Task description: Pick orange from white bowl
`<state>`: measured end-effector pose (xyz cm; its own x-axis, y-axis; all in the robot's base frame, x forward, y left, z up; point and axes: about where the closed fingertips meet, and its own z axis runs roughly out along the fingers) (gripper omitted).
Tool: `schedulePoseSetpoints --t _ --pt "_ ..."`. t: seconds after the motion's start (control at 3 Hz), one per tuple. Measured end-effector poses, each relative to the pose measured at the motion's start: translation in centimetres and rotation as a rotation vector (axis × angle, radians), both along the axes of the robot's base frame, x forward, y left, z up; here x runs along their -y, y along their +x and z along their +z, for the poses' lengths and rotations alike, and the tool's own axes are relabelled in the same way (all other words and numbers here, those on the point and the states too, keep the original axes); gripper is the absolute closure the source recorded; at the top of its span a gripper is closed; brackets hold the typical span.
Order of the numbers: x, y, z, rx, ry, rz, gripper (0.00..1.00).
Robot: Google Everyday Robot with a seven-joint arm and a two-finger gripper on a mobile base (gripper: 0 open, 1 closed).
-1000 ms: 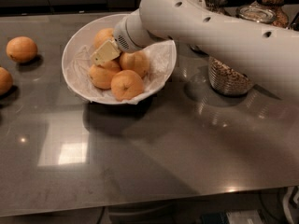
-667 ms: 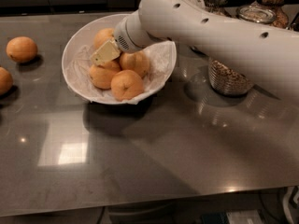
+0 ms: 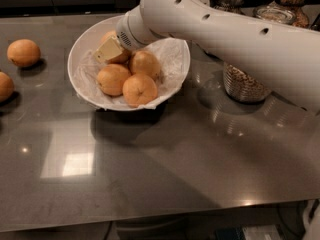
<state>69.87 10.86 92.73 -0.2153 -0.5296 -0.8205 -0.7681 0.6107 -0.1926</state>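
The white bowl (image 3: 82, 91) with a crinkled paper lining stands on the dark counter at the upper left of the middle. Several oranges lie in it: one at the front (image 3: 140, 90), one at the left (image 3: 113, 79), one at the right (image 3: 145, 64), and one at the back (image 3: 120, 57) partly hidden. My gripper (image 3: 108, 49) reaches down into the back left of the bowl, its cream tip right against that back orange. The white arm (image 3: 235, 39) comes in from the upper right and crosses over the bowl's far rim.
Two loose oranges lie on the counter at the left, one (image 3: 23, 52) farther back and one (image 3: 5, 86) at the edge of view. A glass jar of cereal (image 3: 243, 85) stands right of the bowl under the arm. More jars (image 3: 292, 4) stand at the back right.
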Motion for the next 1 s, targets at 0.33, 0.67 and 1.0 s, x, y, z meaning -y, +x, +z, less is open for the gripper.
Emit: schedulePoseSetpoints --t 0.33,0.67,1.0 --pt "-0.05 0.03 -0.13 -0.011 0.002 -0.005 0.34" --pt "-0.05 0.03 -0.13 -0.011 0.002 -0.005 0.58" --pt "-0.05 0.03 -0.13 -0.011 0.002 -0.005 0.81"
